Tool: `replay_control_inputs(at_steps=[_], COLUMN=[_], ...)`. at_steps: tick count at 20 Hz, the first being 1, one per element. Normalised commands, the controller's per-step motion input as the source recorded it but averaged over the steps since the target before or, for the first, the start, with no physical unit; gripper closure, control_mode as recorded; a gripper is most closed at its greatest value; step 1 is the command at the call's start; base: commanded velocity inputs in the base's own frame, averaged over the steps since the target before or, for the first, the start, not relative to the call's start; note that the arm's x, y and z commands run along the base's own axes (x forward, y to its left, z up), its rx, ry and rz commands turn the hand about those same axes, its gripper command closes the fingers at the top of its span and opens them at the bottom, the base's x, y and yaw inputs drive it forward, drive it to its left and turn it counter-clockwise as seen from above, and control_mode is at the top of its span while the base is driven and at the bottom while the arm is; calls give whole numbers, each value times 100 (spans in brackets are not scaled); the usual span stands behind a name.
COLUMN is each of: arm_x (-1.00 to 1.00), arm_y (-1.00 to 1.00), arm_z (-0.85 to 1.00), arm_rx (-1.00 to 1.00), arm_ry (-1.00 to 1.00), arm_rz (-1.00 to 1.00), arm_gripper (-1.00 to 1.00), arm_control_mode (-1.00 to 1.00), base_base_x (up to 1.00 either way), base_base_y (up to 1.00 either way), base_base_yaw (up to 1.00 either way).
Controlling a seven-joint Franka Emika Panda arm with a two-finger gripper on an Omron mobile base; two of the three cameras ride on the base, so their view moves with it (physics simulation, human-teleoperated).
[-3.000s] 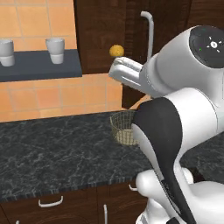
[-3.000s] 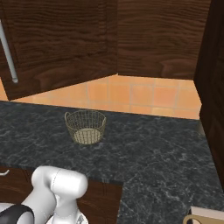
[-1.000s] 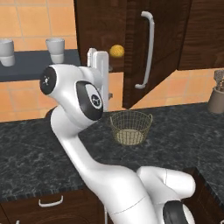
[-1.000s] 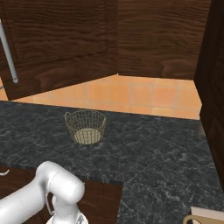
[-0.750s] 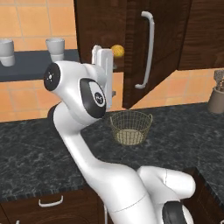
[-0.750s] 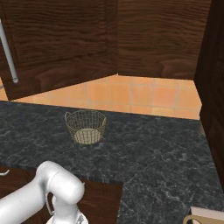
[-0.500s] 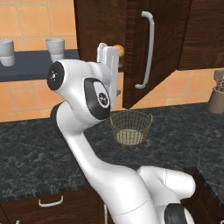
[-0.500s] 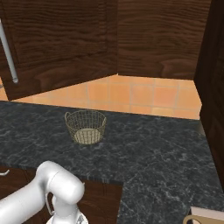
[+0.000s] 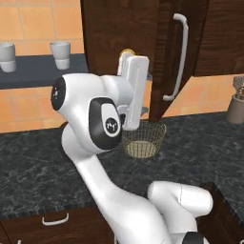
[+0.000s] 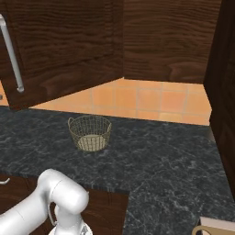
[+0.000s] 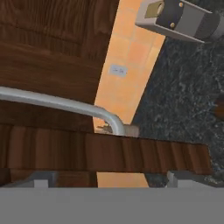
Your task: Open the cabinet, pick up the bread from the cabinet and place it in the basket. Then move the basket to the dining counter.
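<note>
The dark wood cabinet [image 9: 119, 28] has its door [image 9: 183, 43] swung open, with the silver bar handle [image 9: 178, 57] facing out. A sliver of golden bread [image 9: 127, 51] peeks over my white hand [image 9: 134, 88], which is raised in front of the cabinet opening. In the hand view my gripper [image 11: 111, 177] is open, its tips [image 11: 41, 178] close to the door's edge [image 11: 131, 151], with the handle [image 11: 61, 104] just beyond. The wire basket [image 9: 143, 140] [image 10: 90, 133] sits empty on the black worktop below. The dining counter is out of view.
Two pale cups [image 9: 60, 53] stand on a dark shelf to the left of the cabinet. A utensil holder [image 9: 235, 107] is at the far right of the black granite worktop [image 9: 33, 162]. A low cupboard with a white handle [image 9: 55, 220] lies below.
My hand has moved right and slightly down in front of the cabinet opening, covering most of the bread. The door has swung further open; the basket has not moved.
</note>
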Motion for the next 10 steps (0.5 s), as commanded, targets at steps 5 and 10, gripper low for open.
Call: replay_control_inputs(at_steps=[5,10], arm_x=[49,-5], arm_y=[-48,-90], arm_z=[0,0], arm_rx=[9,10], arm_ry=[-18,-12], arm_rz=[-26,-26], arm_gripper=[-100,-100], arm_control_mode=[-100,-100], base_base_x=[0,0], base_base_y=[0,0], base_base_yaw=[0,0])
